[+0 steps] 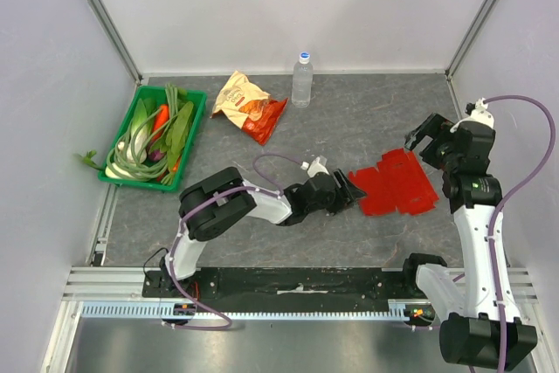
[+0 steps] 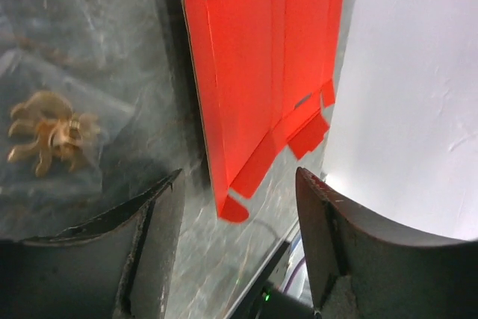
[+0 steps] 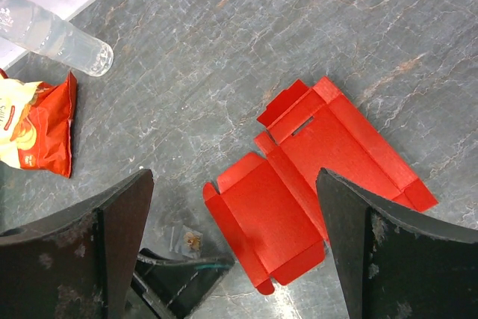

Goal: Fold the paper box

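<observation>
**A:** What lay there, and how many of each?

**B:** One paper box (image 1: 395,183), bright red, lay unfolded and flat on the surface (image 1: 349,120), right of centre. One orange-and-red snack bag (image 1: 249,107) and one clear bottle (image 1: 302,80) with a blue cap sat near the back edge. One green tray (image 1: 195,135) of vegetables was at the far left. One small clear packet (image 2: 48,136) with something gold inside lay near the left arm.

**A:** And the two arms?

**B:** The left fingers (image 2: 149,244) were spread, low at the box's left edge, with a corner flap showing between the tips. I could not tell whether they touched it. The right fingers (image 3: 89,259) were spread wide, hovering above the box's far right side.

**A:** The room?

**B:** The surface was dark grey and marbled. Plain white walls (image 1: 288,6) stood on three sides, joined by metal posts.
</observation>
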Action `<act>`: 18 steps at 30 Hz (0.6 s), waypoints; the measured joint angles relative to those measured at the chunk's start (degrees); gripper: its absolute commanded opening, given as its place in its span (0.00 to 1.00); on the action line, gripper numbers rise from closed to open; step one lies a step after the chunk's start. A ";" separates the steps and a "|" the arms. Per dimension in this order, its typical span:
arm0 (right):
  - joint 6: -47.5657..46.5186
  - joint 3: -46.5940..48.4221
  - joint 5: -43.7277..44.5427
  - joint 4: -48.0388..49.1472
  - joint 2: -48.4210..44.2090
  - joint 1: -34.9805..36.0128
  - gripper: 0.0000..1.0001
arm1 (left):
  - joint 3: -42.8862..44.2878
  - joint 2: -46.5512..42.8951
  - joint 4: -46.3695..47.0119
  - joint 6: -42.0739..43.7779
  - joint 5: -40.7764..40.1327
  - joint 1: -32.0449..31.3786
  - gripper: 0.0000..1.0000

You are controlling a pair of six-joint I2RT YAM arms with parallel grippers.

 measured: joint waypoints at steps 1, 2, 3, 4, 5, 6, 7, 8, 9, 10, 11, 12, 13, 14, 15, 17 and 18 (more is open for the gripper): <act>-0.07 0.00 -0.02 0.00 -0.11 0.00 0.98 | 0.15 0.92 1.95 -0.42 -1.22 0.00 0.61; -0.13 0.00 -0.02 0.00 -0.11 0.00 0.98 | 0.46 2.21 3.80 -0.98 -2.32 -0.04 0.59; -0.24 0.00 -0.07 0.00 -0.11 0.00 0.98 | 0.76 3.45 5.33 -1.53 -3.15 -0.09 0.58; -0.39 0.00 -0.09 0.00 -0.07 0.00 0.98 | 1.05 5.16 7.89 -2.84 -3.93 -0.15 0.53; -0.46 0.00 -0.09 0.00 -0.02 0.00 0.98 | 1.57 6.64 10.32 -3.85 -4.55 -0.22 0.50; -0.59 0.00 -0.09 0.00 0.04 0.00 0.98 | 2.05 7.63 11.54 -4.31 -5.03 -0.28 0.47; -0.68 0.00 -0.09 0.00 0.13 0.00 0.98 | 2.62 8.85 12.96 -4.68 -5.79 -0.37 0.38; -0.83 0.00 -0.09 0.00 0.17 0.00 0.98 | 3.04 9.84 14.19 -4.87 -6.32 -0.44 0.31; -0.96 0.00 -0.11 0.00 0.17 0.00 0.98 | 3.39 10.43 14.71 -4.98 -6.86 -0.48 0.19; -1.11 0.00 -0.11 0.00 0.17 0.00 0.98 | 3.93 10.99 14.56 -4.61 -7.50 -0.48 0.16; -1.29 0.00 -0.11 0.00 0.17 0.00 0.98 | 4.35 11.41 14.51 -4.13 -7.50 -0.46 0.13; -1.51 0.00 -0.13 0.00 0.20 0.00 0.98 | 4.98 11.78 14.34 -3.41 -7.43 -0.39 0.10; -1.66 0.00 -0.13 0.00 0.22 0.00 0.98 | 5.46 11.93 14.12 -2.43 -7.26 -0.28 0.08; -2.01 0.00 -0.20 0.00 0.24 0.00 0.98 | 5.95 11.96 13.94 -0.68 -7.02 -0.17 0.08; -2.60 0.00 -0.33 0.00 0.28 0.00 0.98 | 6.56 11.87 14.01 1.22 -6.78 -0.09 0.05; -3.89 0.00 -0.44 0.00 0.44 0.00 0.98 | 7.45 10.67 13.75 6.91 -5.77 0.11 0.02; -4.83 0.00 -0.46 -0.02 0.46 0.00 0.98 | 7.39 9.16 13.11 9.68 -5.27 0.20 0.02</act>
